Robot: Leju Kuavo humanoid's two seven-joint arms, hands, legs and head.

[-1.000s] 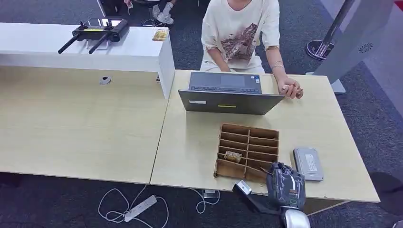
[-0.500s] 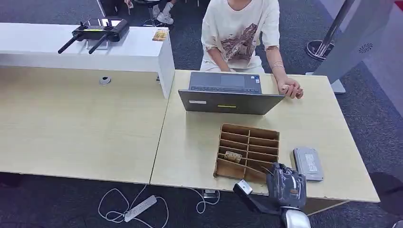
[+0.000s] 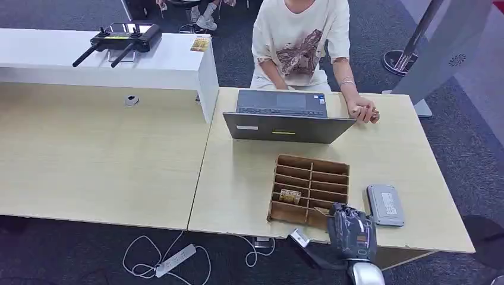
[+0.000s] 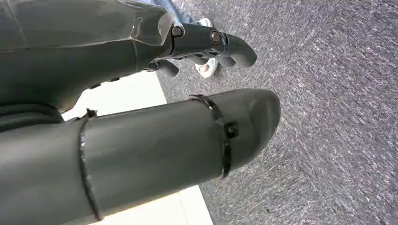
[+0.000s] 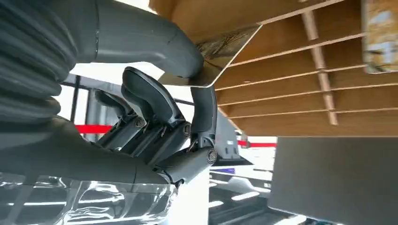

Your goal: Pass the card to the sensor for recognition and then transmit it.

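My right hand (image 3: pixel 351 230) is at the near edge of the wooden slotted organizer (image 3: pixel 309 167). In the right wrist view it (image 5: pixel 155 112) pinches a card (image 5: pixel 221 48) between thumb and a finger, right beside the organizer's (image 5: pixel 291 56) slots. Another card (image 3: pixel 290 196) (image 5: pixel 379 37) lies in one slot. The grey flat sensor (image 3: pixel 385 205) rests on the table just right of the hand. My left hand (image 4: pixel 206 44) hangs over grey carpet, fingers loosely bent with nothing in them.
A grey laptop (image 3: pixel 285 116) stands open behind the organizer, and a person (image 3: pixel 300 41) sits beyond it with a hand (image 3: pixel 364 110) on the table. A white raised counter (image 3: pixel 148 65) carries a black controller (image 3: pixel 119 39). Cables and a power strip (image 3: pixel 173 260) lie on the floor.
My right hand has shifted slightly left along the organizer's near edge, still with the card. The person and the things on the table have not moved.
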